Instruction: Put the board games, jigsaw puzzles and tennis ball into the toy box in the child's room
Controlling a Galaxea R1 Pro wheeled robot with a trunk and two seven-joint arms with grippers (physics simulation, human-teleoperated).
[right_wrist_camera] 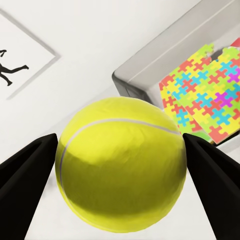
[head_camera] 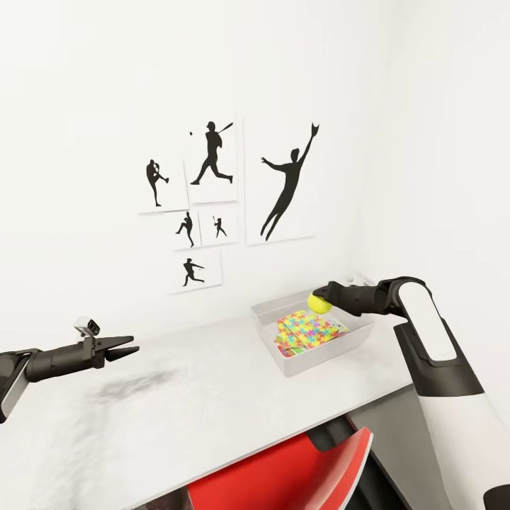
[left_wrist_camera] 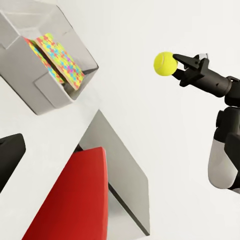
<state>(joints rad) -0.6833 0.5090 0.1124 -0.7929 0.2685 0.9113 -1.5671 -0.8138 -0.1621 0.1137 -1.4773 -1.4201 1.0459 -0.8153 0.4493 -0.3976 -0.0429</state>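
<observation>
My right gripper [head_camera: 320, 298] is shut on the yellow tennis ball [head_camera: 319, 304], holding it in the air over the back part of the light grey toy box [head_camera: 310, 363] on the white table [head_camera: 212, 397]. In the right wrist view the ball [right_wrist_camera: 122, 165] sits between both black fingers [right_wrist_camera: 25, 175]. Jigsaw puzzles [head_camera: 312, 331] lie tilted inside the box; the edge of something red and green shows beneath them. My left gripper [head_camera: 126, 347] hovers open and empty over the table's left part. The bed is out of view.
A red chair [head_camera: 283, 474] is tucked under the table's front edge. Posters of baseball players [head_camera: 212, 191] hang on the white wall behind. A white wall closes the corner to the right of the toy box.
</observation>
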